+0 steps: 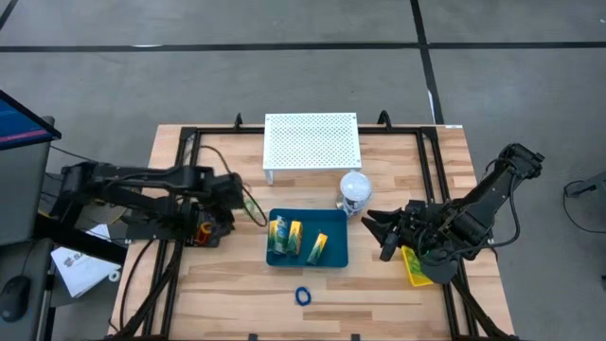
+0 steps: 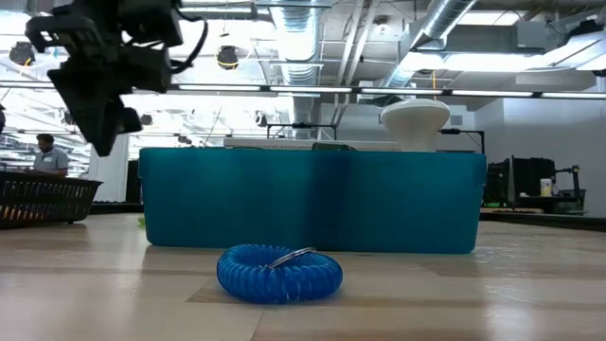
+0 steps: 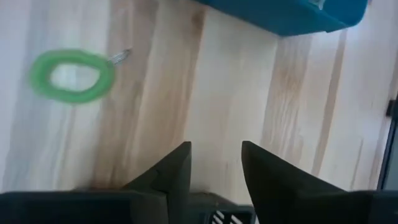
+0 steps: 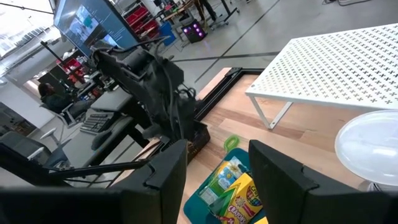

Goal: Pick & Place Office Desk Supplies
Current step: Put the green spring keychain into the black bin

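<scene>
The left tool is hovering over the wooden surface just left of the blue tray, its fingers standing apart with nothing between them. A green loop is lying on the bare wood just ahead of it, beside the tray's back left corner. The right tool is waiting right of the tray — its fingers are also parted and empty. Inside the tray, a crayon box and two small yellow-green packets are lying side by side. A blue coiled loop is sitting alone on the surface in front of the tray. A yellow bin is resting under the right arm, partly hidden.
</scene>
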You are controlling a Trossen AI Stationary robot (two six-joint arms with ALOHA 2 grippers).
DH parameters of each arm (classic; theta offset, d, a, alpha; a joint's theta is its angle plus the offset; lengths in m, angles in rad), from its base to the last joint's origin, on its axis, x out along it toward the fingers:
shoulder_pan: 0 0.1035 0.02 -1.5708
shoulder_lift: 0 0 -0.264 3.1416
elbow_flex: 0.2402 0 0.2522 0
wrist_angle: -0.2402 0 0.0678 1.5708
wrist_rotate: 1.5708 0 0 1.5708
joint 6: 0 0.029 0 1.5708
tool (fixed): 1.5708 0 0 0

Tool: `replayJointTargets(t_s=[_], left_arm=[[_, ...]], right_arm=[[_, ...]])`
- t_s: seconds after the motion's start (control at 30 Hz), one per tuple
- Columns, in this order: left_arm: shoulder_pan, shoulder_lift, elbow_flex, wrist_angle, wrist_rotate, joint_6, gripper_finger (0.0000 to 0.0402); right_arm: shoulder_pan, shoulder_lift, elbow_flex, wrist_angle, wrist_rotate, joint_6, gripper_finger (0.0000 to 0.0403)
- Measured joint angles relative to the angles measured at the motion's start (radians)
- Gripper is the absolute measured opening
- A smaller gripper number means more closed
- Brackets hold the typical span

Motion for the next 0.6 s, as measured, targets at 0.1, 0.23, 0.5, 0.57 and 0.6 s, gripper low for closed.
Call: replayJointTargets(t_s=[0.1, 0.23, 0.5, 0.57, 0.6], left_arm=[[-0.045, 0.093, 0.051, 0.009, -0.002, 0.039, 0.0144], [-0.057, 0.208, 0.142, 0.015, -0.035, 0.185, 0.0146], [0.008, 0.386, 0.245, -0.028, -0.193, 0.568, 0.0145], [0.011, 0.421, 0.236, -0.029, -0.195, 0.622, 0.0145], [0.010, 0.433, 0.233, -0.029, -0.198, 0.645, 0.0145]], right_arm=[[0.000, 0.000, 0.000, 0.000, 0.000, 0.000, 0.0168], [-0.003, 0.000, 0.000, 0.000, 0.000, 0.001, 0.0168], [0.013, -0.013, 0.001, -0.012, -0.001, 0.003, 0.0168], [0.025, -0.020, 0.001, -0.021, -0.001, 0.003, 0.0168], [0.031, -0.022, 0.001, -0.022, 0.000, 0.004, 0.0168]])
